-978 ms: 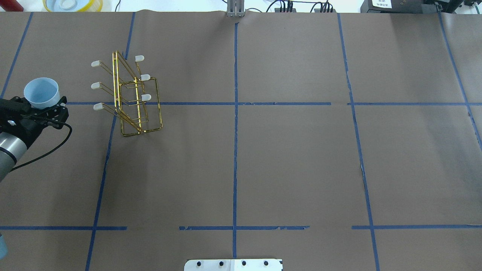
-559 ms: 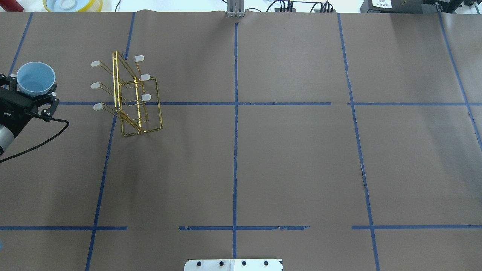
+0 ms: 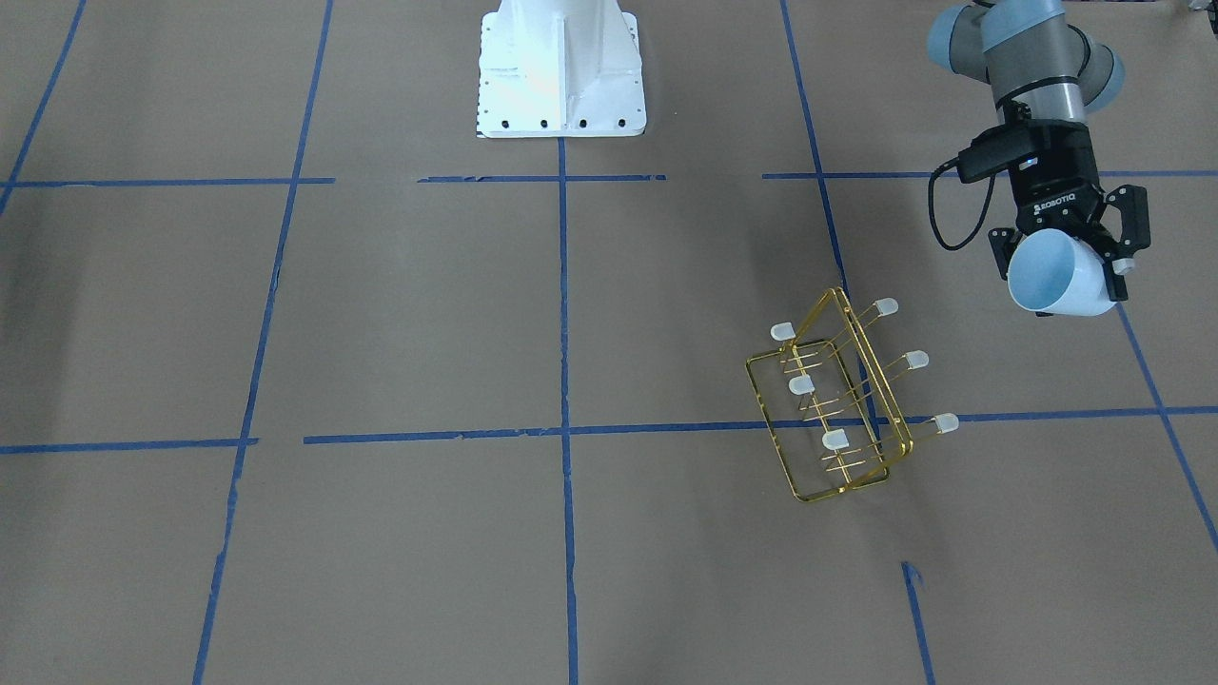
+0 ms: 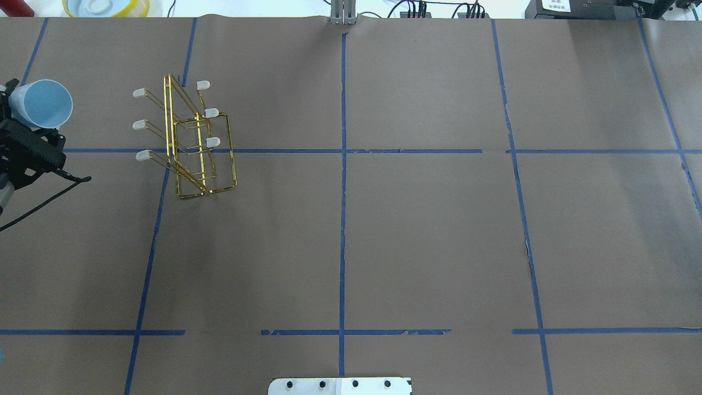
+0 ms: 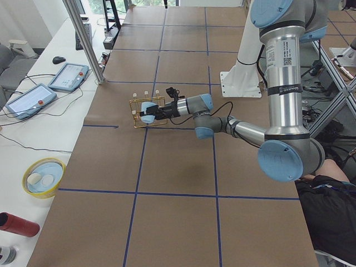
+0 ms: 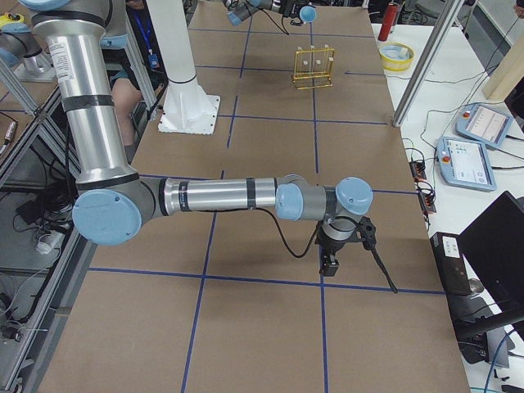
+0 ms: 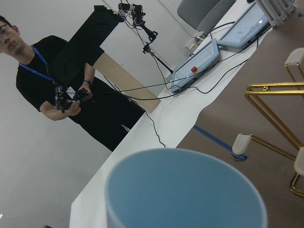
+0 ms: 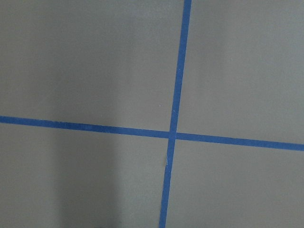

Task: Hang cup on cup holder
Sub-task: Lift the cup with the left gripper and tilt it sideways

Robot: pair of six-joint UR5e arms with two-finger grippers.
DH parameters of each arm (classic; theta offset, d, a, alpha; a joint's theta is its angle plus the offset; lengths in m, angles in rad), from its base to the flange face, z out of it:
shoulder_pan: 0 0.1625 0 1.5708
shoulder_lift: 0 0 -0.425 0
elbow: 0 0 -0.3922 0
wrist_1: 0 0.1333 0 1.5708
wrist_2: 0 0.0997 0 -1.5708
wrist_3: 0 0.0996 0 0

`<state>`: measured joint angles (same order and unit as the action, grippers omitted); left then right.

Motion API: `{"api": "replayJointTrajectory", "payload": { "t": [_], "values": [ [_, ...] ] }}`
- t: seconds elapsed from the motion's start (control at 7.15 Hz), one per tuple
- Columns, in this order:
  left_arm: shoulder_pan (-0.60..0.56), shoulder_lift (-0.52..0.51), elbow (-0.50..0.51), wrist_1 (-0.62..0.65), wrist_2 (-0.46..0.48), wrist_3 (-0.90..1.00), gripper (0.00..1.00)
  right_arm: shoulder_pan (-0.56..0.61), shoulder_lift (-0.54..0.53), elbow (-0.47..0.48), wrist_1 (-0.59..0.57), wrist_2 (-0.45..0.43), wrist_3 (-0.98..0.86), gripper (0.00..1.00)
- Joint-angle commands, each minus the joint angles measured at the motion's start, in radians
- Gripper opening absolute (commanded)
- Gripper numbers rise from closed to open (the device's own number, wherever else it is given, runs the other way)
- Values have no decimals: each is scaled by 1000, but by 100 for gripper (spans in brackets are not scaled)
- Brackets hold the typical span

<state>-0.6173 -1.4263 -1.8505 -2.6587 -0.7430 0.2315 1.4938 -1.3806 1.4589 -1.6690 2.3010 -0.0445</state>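
Note:
The pale blue cup [image 3: 1047,281] is held in my left gripper [image 3: 1064,262], which is shut on it above the table. The cup lies tilted, its open mouth turned toward the cup holder [image 3: 871,366]. In the overhead view the cup [image 4: 44,103] and left gripper [image 4: 24,109] are at the far left edge, apart from the gold wire cup holder [image 4: 169,120] with its white-capped prongs. The left wrist view shows the cup's rim [image 7: 185,190] and part of the cup holder [image 7: 275,114]. My right gripper [image 6: 332,255] shows only in the exterior right view and at the top edge of the exterior left view; I cannot tell whether it is open.
A yellow-rimmed bowl [image 4: 107,6] sits beyond the table's far edge. The white robot base [image 3: 561,67] stands mid-table on the robot's side. An operator [image 7: 57,85] stands past the table. The right wrist view shows only brown paper with blue tape [image 8: 173,134].
My left gripper has risen with the cup. The cup has tipped from mouth-up to lying sideways, mouth toward the cup holder.

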Motion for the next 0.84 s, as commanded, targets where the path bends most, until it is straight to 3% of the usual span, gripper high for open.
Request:
{"api": "replayJointTrajectory", "payload": {
  "t": [0.0, 0.7],
  "values": [
    [4, -3, -3, 3, 129, 322, 0, 0, 0, 0, 0, 0, 0, 100],
    [62, -37, -1, 6, 413, 912, 0, 0, 0, 0, 0, 0, 0, 100]
  ]
}}
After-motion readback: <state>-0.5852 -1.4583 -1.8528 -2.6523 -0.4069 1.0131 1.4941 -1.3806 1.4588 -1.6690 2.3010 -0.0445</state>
